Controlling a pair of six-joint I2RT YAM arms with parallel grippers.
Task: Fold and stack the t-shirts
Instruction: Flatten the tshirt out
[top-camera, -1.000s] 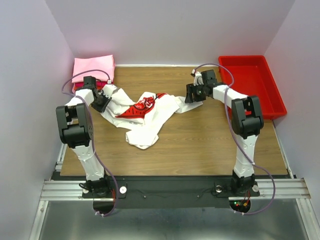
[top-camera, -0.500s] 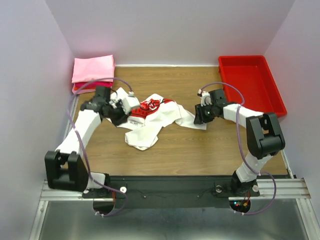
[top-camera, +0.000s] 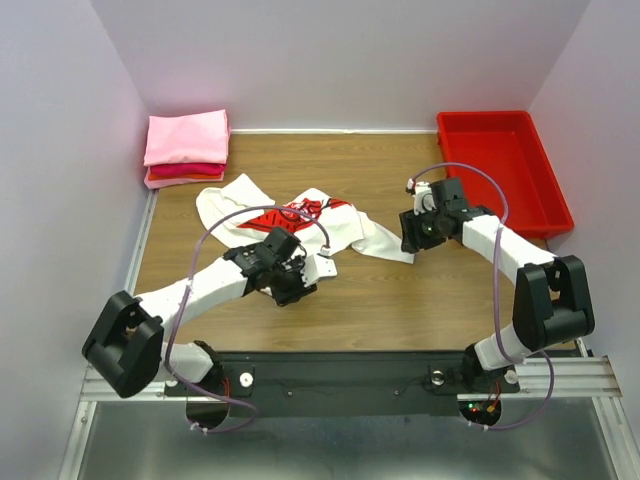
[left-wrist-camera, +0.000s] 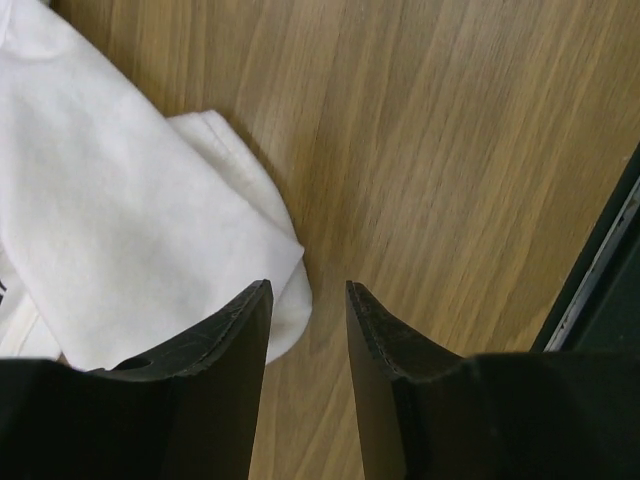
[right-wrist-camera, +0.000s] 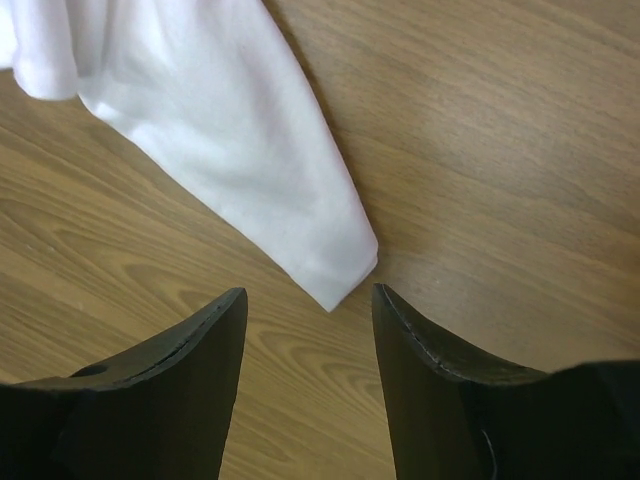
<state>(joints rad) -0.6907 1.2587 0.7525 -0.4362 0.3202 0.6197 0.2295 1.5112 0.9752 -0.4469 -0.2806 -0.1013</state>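
1. White t-shirt (top-camera: 300, 225) lies crumpled on the wooden table (top-camera: 400, 290), around the middle and a little toward the far left corner. Its long axis runs left to right: one end points to the left edge, the other is a flat corner pointing to the right edge. The red print (top-camera: 290, 213) faces up near the middle.
2. One second ago the shirt was pulled out between both grippers at the far side. Now no gripper holds it, and its right end lies closer to the near edge.
3. The red tray (top-camera: 495, 165) stands at the far right corner of the table, apart from the shirt.
4. The folded stack (top-camera: 187, 140) sits at the far left corner, a pink shirt on top and a red one under it, as before.
5. The left gripper (top-camera: 300, 285) has come from the far left to the shirt's near edge. Its fingers (left-wrist-camera: 230, 340) stand a narrow way apart with bare wood between them; a fold of white cloth lies just beside one finger.
6. The right gripper (top-camera: 412, 240) has moved toward the near edge and is over the shirt's right corner. Its jaws are apart and empty, with the tip of the cloth just ahead of them.
7. The table is brown wood with visible grain, and pale lilac walls (top-camera: 330, 60) close it on three sides.
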